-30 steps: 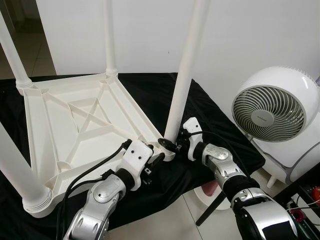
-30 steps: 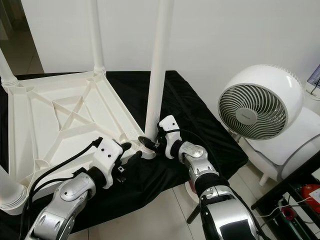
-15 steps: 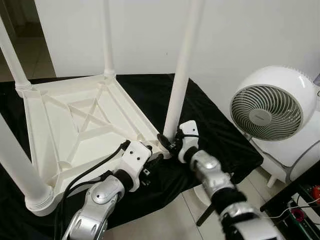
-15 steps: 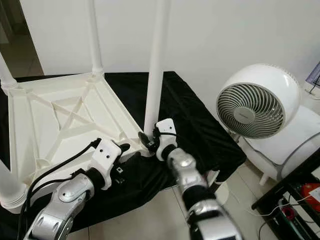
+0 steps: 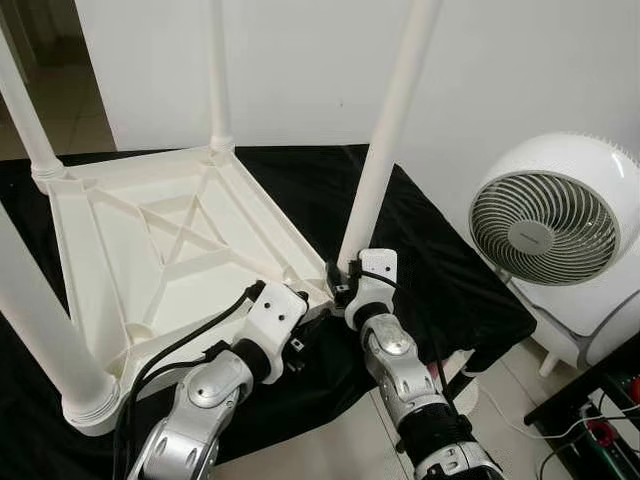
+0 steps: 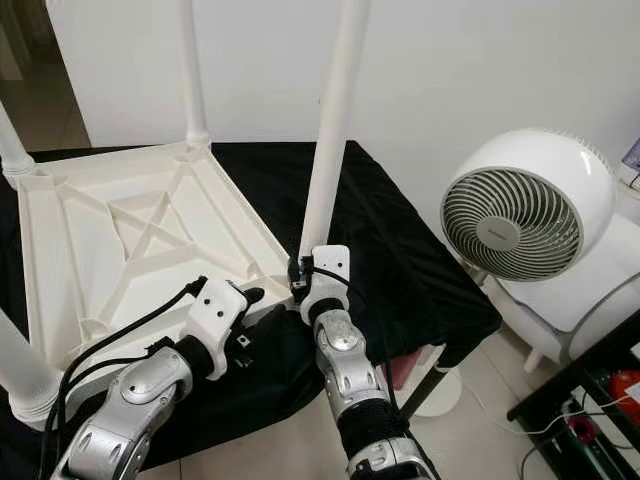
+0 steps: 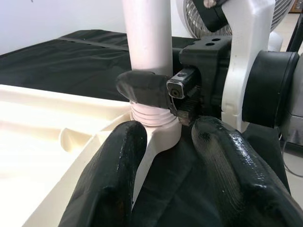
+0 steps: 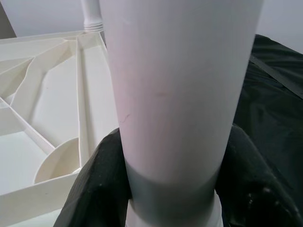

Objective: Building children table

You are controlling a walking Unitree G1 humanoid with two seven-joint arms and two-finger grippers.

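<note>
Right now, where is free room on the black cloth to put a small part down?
Free: the black cloth between the near right leg and the fan. Crowded: that leg's corner, where the right gripper and left gripper meet.

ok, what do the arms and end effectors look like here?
Both arms are jointed silver metal with black bands. Left end effector and right end effector each have a white plastic wrist housing and two long black, rubbery fingers. A thick black cable loops along the left arm; a thinner one runs along the right.
</note>
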